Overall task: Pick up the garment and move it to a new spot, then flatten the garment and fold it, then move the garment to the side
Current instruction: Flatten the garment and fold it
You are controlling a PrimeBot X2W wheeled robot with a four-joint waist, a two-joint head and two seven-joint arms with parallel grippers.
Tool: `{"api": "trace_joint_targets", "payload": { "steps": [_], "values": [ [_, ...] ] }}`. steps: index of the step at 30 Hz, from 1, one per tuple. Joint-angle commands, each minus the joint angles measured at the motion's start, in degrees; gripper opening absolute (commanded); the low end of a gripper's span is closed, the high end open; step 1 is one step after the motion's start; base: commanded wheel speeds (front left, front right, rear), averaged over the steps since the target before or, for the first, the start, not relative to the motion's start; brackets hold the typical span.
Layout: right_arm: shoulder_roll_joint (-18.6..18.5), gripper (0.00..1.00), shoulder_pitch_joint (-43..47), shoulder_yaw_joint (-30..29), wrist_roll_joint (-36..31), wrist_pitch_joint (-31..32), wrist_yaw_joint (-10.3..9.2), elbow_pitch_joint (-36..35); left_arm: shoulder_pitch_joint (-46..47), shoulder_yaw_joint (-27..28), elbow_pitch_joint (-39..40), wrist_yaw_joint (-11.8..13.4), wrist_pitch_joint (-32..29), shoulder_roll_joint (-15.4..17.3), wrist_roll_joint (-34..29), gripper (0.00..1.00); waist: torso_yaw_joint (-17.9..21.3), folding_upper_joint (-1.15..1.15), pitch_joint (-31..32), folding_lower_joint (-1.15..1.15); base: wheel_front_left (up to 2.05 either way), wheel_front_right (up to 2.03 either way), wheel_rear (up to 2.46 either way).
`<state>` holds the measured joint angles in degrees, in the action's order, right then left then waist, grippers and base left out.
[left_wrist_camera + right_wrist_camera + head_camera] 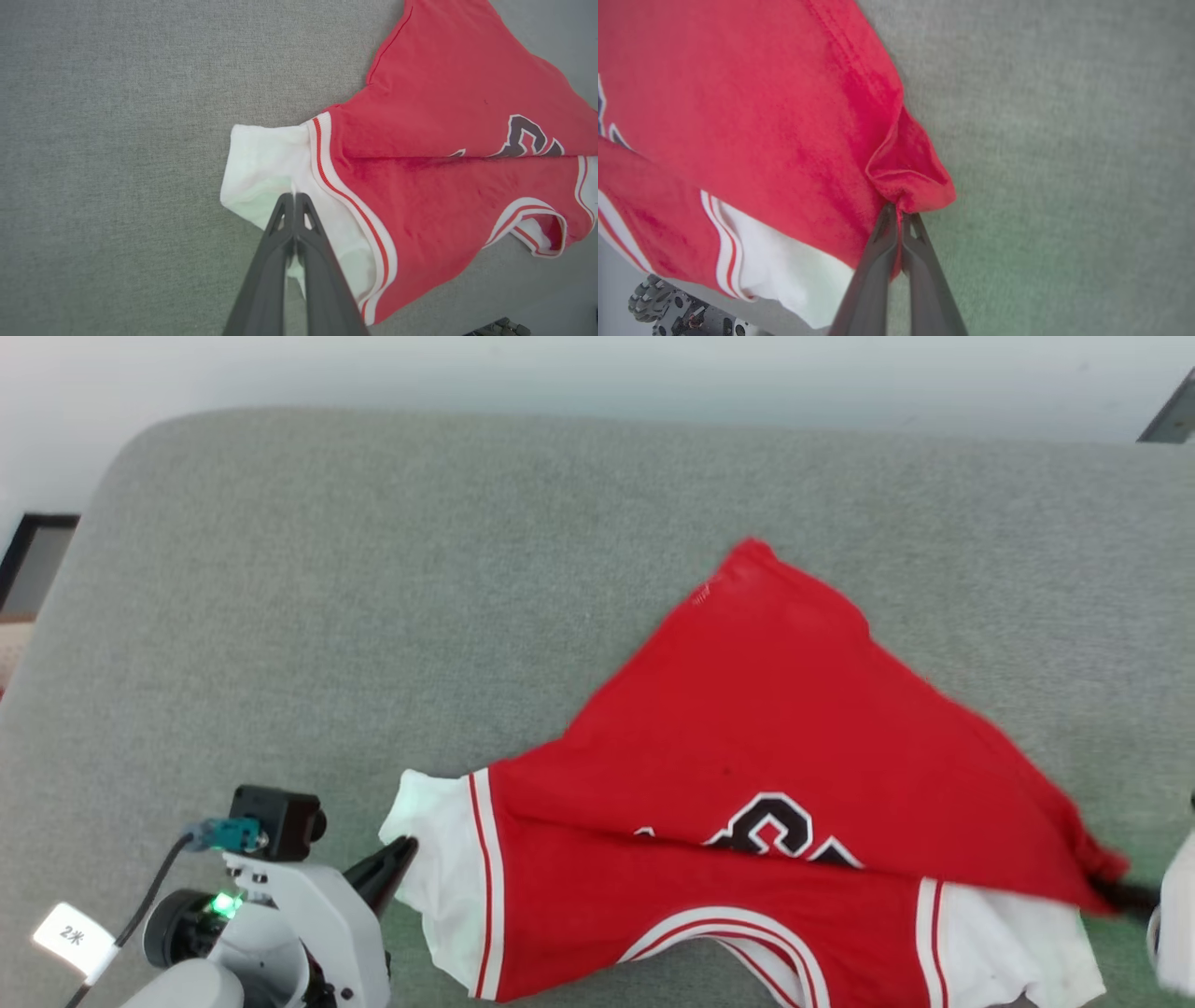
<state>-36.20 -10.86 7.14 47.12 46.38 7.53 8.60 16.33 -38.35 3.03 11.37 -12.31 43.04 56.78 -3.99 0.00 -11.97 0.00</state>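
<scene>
The garment, a red jersey with white sleeves and black-white lettering, lies half folded over itself on the grey cushion. My left gripper is shut on its white left sleeve, fingertips pinching the cloth. At the right edge of the head view, my right gripper is shut on a bunched red corner of the hem, which it holds stretched over the white right sleeve. The striped collar lies toward the near edge.
The grey cushion surface spreads wide to the left and behind the garment. A pale wall runs along the back. A dark frame stands beyond the cushion's left end. The robot's wheeled base shows below the near edge.
</scene>
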Motion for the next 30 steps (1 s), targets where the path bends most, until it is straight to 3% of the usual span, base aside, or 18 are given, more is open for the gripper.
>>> {"api": "trace_joint_targets", "payload": {
  "steps": [1,10,13,14,15,16,17,30],
  "values": [
    [1.33,0.0,2.32,-1.55,-0.48,-0.37,-0.09,-0.65,-0.68,0.23,0.21,0.28,0.3,0.11,0.3,0.0,0.83,0.0,1.19,0.0,0.0,0.0,0.0],
    [11.29,0.0,9.16,-7.39,-7.22,-5.55,-0.09,1.25,-2.05,0.72,0.51,0.79,0.83,0.59,1.21,0.0,0.89,0.0,1.9,0.0,0.0,0.0,0.0],
    [12.46,0.0,9.16,-7.58,-8.92,-6.57,-0.1,3.19,-2.12,0.77,0.53,0.8,0.88,0.62,1.19,0.0,0.83,0.0,2.01,0.0,0.0,0.0,0.0],
    [12.55,0.13,9.04,-7.58,-9.17,-6.67,-0.1,3.22,-2.14,0.78,0.54,0.84,0.93,0.63,1.22,0.0,0.8,0.0,2.05,0.0,0.0,0.0,0.0],
    [12.52,0.33,8.98,-7.65,-9.3,-6.6,-0.1,3.09,-2.19,0.75,0.55,0.85,0.97,0.62,1.21,0.0,0.77,0.0,2.11,0.0,0.0,0.0,0.0],
    [12.29,0.63,8.85,-8.06,-9.56,-6.64,-0.1,2.79,-2.27,0.72,0.58,0.88,1.01,0.63,1.22,0.0,0.73,0.0,2.16,0.0,0.0,0.0,0.0],
    [11.9,1.0,8.64,-8.56,-9.87,-6.87,-0.1,2.18,-2.32,0.66,0.61,0.89,1.04,0.6,1.21,0.0,0.69,0.0,2.23,0.0,0.0,0.0,0.0],
    [9.55,1.0,2.81,-13.03,-12.14,-5.39,-0.09,-15.77,-1.35,0.21,1.47,0.58,1.09,0.17,0.64,0.0,-1.75,0.0,1.28,0.0,0.0,0.0,0.0]
  ]
}}
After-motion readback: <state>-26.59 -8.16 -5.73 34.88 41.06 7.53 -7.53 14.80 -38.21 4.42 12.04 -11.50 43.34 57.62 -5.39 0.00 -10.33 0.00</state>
